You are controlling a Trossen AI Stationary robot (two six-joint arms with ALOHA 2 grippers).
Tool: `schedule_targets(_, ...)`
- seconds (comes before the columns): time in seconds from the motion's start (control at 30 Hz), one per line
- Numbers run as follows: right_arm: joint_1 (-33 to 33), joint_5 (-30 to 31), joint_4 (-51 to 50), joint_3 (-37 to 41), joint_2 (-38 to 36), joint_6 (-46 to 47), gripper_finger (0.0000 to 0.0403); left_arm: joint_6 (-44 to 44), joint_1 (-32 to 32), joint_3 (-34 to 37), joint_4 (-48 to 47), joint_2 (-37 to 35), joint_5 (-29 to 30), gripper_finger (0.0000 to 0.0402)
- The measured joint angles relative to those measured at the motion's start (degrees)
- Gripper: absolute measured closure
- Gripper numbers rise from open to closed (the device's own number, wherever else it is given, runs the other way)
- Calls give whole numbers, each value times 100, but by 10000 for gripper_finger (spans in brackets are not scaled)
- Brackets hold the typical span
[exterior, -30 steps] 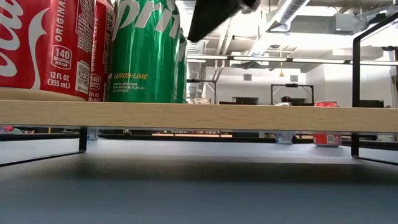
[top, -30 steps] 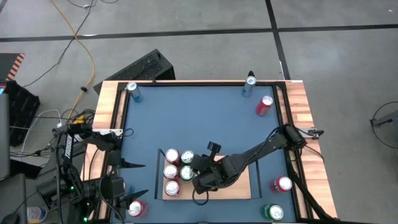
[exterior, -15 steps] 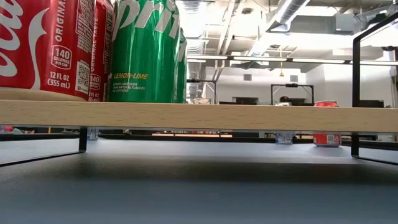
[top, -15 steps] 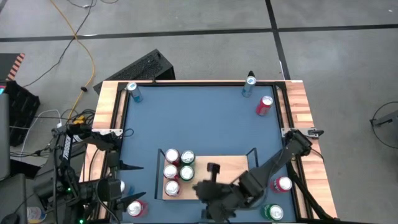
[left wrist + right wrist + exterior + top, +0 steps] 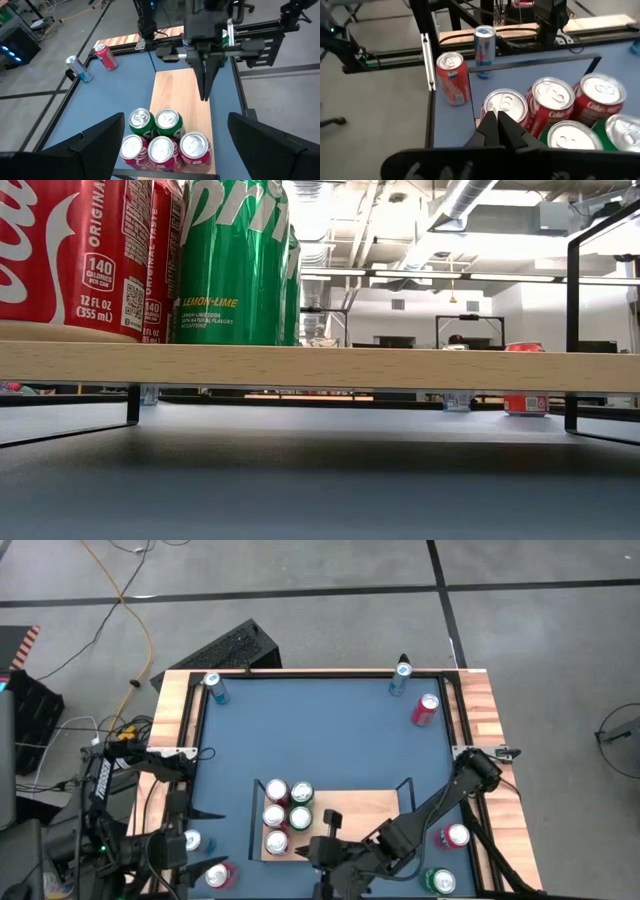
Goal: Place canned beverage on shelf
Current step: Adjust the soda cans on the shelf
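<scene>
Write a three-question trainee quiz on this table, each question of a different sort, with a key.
1. How many cans stand on the shelf?
2. True or false: the right gripper is shut and holds nothing.
3. The left gripper, open, is: A) over the table's far edge, B) at the table's near left corner, C) gripping a green can.

Key: 1. Five: three red cans and two green cans. 2. True. 3. B.
</scene>
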State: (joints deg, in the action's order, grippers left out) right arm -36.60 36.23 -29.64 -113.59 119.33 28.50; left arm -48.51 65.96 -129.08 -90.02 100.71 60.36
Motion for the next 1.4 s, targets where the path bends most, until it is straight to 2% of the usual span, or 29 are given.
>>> schedule_targets(0.5,-8,-83,243,196,444,738,403,66,41,0,0,2,10,62)
schedule_targets(0.77,91,-56,259,201,560,707,403,68,39,0,0,2,15,62)
schedule_targets(1.0,195,-317,743,203,761,571,403,70,39,0,2,2,-13,62)
schedule_targets(1.4,305,-334,722,205,758,438,403,75,39,0,0,2,-120,62)
